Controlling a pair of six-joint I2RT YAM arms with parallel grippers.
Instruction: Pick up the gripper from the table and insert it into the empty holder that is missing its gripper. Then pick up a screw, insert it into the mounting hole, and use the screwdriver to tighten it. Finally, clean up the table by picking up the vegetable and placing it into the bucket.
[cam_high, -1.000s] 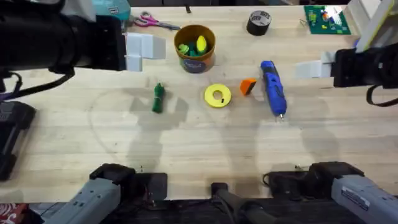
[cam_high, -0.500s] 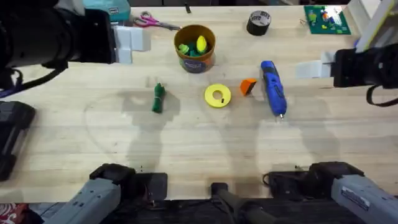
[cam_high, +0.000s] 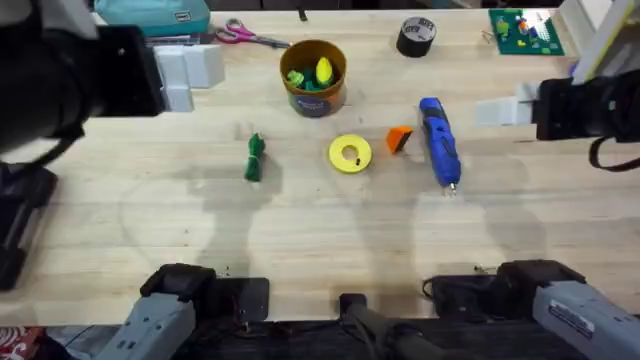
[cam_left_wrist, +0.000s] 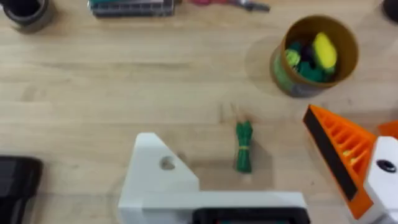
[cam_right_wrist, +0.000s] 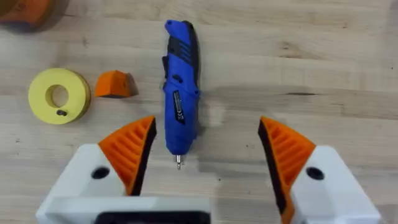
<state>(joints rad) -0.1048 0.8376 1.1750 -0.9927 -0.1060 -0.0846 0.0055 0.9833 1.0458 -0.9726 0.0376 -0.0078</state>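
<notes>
The loose orange gripper (cam_high: 399, 139) (cam_right_wrist: 115, 84) lies between a yellow disc and the blue screwdriver (cam_high: 438, 140) (cam_right_wrist: 180, 93). My left gripper (cam_high: 203, 78) (cam_left_wrist: 230, 127) hovers open at the far left. One of its sides is the bare white holder (cam_left_wrist: 158, 177), the other carries an orange pad (cam_left_wrist: 339, 155). Below it lies the dark green vegetable (cam_high: 254, 157) (cam_left_wrist: 244, 146). The bucket (cam_high: 313, 75) (cam_left_wrist: 314, 55) stands at the back with toy foods inside. My right gripper (cam_high: 500, 108) (cam_right_wrist: 205, 140) is open above the screwdriver's tip, both orange fingers (cam_right_wrist: 130, 149) in place.
The yellow disc (cam_high: 349, 154) (cam_right_wrist: 58, 95) has a small dark screw (cam_right_wrist: 60, 112) on it. Scissors (cam_high: 245, 35), a teal box (cam_high: 150, 15), a tape roll (cam_high: 416, 36) and a green board (cam_high: 525, 28) line the far edge. A black block (cam_left_wrist: 18, 180) lies at the left.
My left arm has drawn back to the left, away from the bucket. The right arm and the table's things have not moved.
</notes>
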